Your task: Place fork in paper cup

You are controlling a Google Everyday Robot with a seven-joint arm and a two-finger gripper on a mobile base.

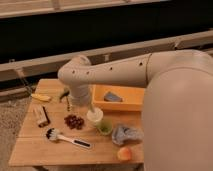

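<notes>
- A peach [124,153] lies at the table's [30,150] near edge, towards the right corner
- A brush [66,138] with dark bristles and a white handle with a black strip lies along the near edge, left of the middle
- A grey cloth [126,134] sits just behind the peach, with a green cup [105,128] beside it on the left
- Grapes [74,121] lie mid-table; a small box [41,116] lies near the left edge
- The paper cup [95,117] stands upright, touching the green cup's far-left side
- The gripper's right finger reaches down by the paper cup's rim; whether any fork sits inside, and how deep, cannot be told
- The gripper [67,97] hangs under the arm's [110,75] wrist, over the far half of the table; its grasp cannot be told
- A yellow tray [131,106] holding a blue-grey thing [112,96] fills the far right
- A banana [41,97] lies at the far left corner
</notes>
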